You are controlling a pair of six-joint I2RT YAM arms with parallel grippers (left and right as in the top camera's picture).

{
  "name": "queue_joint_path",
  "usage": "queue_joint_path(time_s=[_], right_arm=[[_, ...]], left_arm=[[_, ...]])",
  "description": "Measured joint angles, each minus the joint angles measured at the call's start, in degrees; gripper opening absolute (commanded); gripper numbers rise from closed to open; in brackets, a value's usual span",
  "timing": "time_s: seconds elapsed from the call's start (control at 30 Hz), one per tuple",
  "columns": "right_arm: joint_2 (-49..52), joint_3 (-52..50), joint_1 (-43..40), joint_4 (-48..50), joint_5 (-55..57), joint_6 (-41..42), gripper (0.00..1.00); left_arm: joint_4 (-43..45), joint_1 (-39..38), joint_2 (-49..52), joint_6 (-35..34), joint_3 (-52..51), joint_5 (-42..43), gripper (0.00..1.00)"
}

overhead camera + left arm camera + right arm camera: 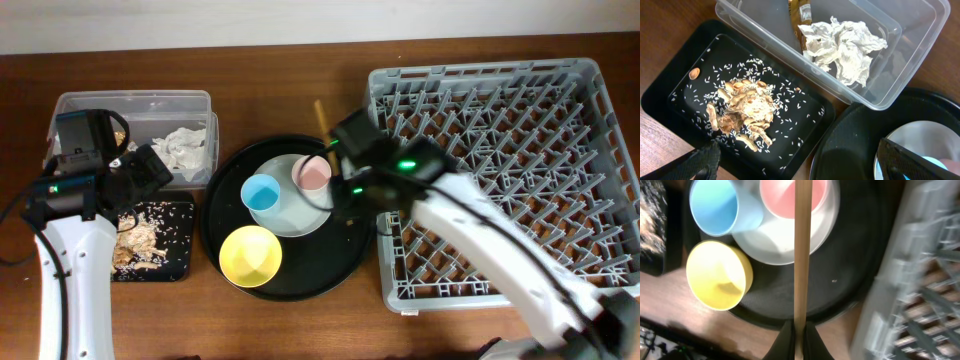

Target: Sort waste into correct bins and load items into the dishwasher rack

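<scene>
My right gripper [799, 340] is shut on the wooden chopsticks [802, 245] and holds them over the round black tray, beside the grey rack [500, 150]; their tip shows overhead [321, 113]. The blue cup [261, 192] and pink cup [312, 173] stand on the pale plate [300, 215], with the yellow bowl [250, 254] next to it. My left gripper [805, 167] is open and empty over the gap between the shallow black tray [670, 85] and the round tray. Food scraps [747, 107] and rice lie in the shallow tray. The napkin [845, 47] and gold wrapper [801, 15] lie in the clear box [920, 60].
The large round black tray [330, 270] sits mid-table between the bins and the rack. The rack fills the right side, its left wall close to the right arm. Bare wooden table [280, 330] shows along the front edge and behind the tray.
</scene>
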Motion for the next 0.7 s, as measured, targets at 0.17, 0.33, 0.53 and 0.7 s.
queue_joint_path(time_s=[0.17, 0.33, 0.53, 0.7], right_arm=[[-2.0, 0.4, -13.6, -9.1, 0.7, -7.3, 0.04], [2.0, -4.4, -13.9, -5.8, 5.8, -7.7, 0.04], [2.9, -11.0, -13.9, 2.8, 7.3, -7.8, 0.04], [2.9, -14.0, -13.9, 5.4, 9.6, -7.6, 0.21]], left_arm=[[0.0, 0.0, 0.0, 0.0, 0.0, 0.0, 0.99], [0.0, 0.0, 0.0, 0.0, 0.0, 0.0, 0.99], [-0.1, 0.0, 0.0, 0.0, 0.0, 0.0, 0.99], [0.0, 0.0, 0.0, 0.0, 0.0, 0.0, 0.99]])
